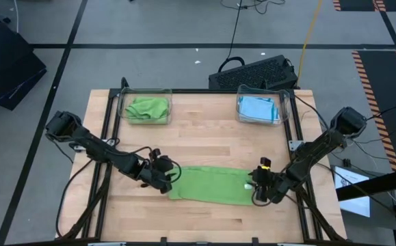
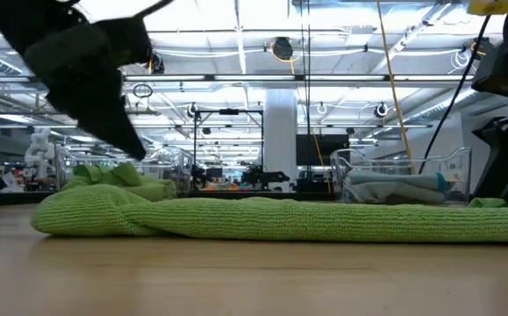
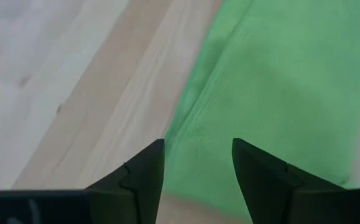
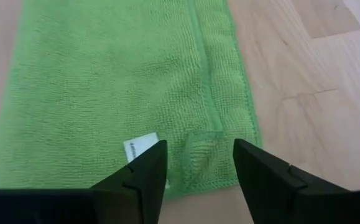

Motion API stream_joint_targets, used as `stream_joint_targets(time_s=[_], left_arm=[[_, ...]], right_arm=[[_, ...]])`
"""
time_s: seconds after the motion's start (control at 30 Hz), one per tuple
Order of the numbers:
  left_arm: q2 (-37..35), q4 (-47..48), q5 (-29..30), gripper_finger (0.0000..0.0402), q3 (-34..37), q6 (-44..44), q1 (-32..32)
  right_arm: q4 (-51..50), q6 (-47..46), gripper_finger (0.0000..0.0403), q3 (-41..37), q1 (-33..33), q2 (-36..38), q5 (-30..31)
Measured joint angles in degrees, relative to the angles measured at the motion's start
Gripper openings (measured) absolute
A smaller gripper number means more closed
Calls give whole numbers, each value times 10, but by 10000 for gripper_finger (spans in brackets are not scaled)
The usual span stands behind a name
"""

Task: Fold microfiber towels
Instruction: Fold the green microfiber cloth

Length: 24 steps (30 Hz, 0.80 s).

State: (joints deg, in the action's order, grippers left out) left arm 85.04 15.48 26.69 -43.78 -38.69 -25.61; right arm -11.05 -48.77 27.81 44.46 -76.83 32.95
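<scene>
Bracketing the folded lime green towel (image 1: 211, 184) on the counter (image 1: 204, 137) | long axis 9-to-3 in the high view | left claw (image 1: 168, 179) spread, at its 9 end | right claw (image 1: 257, 186) spread, at its 3 end | we judge the right one nearer.

Even overhead light; your tabletop (image 1: 204, 137) reads bright, no glare. Ceiling strip lights behind the green towel (image 2: 262, 218) flare slightly. Left wrist view is soft-focused, towel weave blurred. Shadows beneath both arms faint.
</scene>
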Motion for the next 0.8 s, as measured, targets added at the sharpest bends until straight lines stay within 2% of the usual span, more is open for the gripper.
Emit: stream_joint_targets(time_s=[0.17,0.43,0.57,0.8], left_arm=[[1,-23,-1,189,31,-29,3],[2,-28,-1,189,50,-49,3],[2,-32,-1,189,50,-39,4],[2,-34,1,189,50,-25,4]], right_arm=[[0,13,137,0,-4,-12,0],[0,15,11,0,-24,-3,-16],[-18,-16,12,0,-36,23,-16],[-113,-94,3,-1,-51,43,-8]])
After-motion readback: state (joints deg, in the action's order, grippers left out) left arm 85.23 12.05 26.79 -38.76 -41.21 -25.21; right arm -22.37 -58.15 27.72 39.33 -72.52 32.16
